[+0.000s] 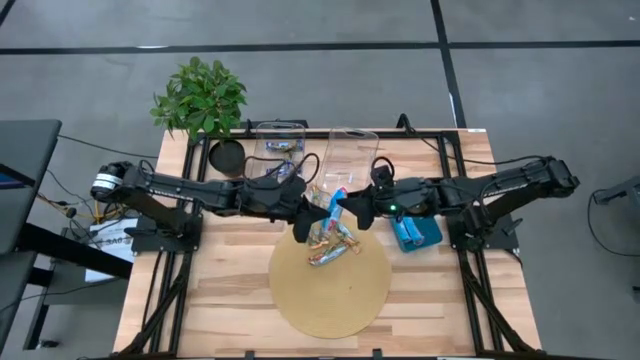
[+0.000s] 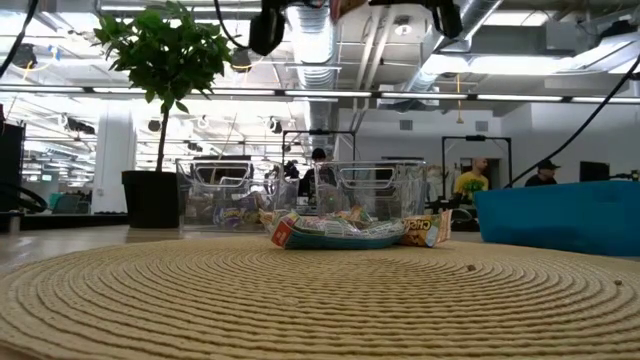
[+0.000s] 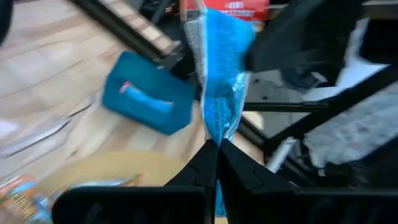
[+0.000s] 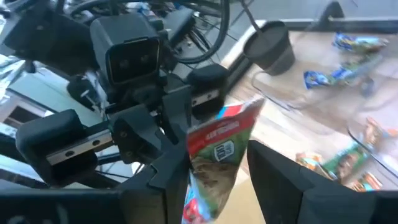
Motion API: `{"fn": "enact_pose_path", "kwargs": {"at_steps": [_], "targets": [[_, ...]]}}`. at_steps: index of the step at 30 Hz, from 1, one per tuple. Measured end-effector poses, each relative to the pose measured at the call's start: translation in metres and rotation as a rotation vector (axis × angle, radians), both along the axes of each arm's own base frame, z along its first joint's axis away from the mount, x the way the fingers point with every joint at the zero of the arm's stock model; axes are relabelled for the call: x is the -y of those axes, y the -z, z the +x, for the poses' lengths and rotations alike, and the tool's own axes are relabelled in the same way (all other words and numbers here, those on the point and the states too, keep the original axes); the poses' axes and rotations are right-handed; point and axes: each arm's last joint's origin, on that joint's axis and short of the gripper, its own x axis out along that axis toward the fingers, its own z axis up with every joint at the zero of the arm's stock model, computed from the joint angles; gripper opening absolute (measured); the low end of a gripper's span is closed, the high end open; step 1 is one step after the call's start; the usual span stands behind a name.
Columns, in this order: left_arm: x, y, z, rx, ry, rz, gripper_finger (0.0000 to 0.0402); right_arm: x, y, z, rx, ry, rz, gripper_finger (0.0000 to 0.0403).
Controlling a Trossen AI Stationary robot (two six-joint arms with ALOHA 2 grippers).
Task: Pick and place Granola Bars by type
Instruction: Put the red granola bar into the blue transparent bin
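Blue bar with red end, pinched by left tool.
Right tool stands half-wide around the bar's other end, above the pile at the mat's 12 o'clock.

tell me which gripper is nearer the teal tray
Right. The right gripper hangs short of the teal tray, while the left gripper is a little farther off, pinching a blue bar.

Blue bar with red end, teal tray.
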Motion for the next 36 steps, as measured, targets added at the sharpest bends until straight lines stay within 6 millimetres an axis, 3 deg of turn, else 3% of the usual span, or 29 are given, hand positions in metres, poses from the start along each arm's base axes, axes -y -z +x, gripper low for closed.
{"fn": "enact_pose_path", "kwargs": {"at_steps": [7, 16, 20, 28, 32, 36], "targets": [[-0.004, -0.004, 0.001, 0.043, 0.004, 0.009, 0.0, 0.008, -0.001, 0.002, 0.009, -0.018, 0.018, 0.0135], [-0.006, -0.003, 0.001, 0.031, -0.066, 0.026, 0.0006, 0.01, -0.001, 0.002, 0.005, -0.029, 0.005, 0.0053], [-0.007, 0.0, 0.0, 0.005, -0.092, 0.036, 0.0036, 0.01, 0.0, 0.002, -0.006, -0.036, -0.003, 0.0031], [-0.018, 0.007, -0.002, -0.08, -0.139, 0.051, 0.0133, 0.007, 0.016, -0.004, -0.183, -0.148, 0.049, 0.0035], [-0.018, 0.006, -0.001, -0.068, 0.046, 0.074, 0.016, 0.008, 0.033, -0.016, -0.4, -0.166, 0.065, 0.0027], [-0.013, 0.006, -0.002, -0.044, 0.306, 0.098, 0.0163, 0.01, 0.048, -0.033, -0.639, -0.15, 0.078, 0.0033]]}}
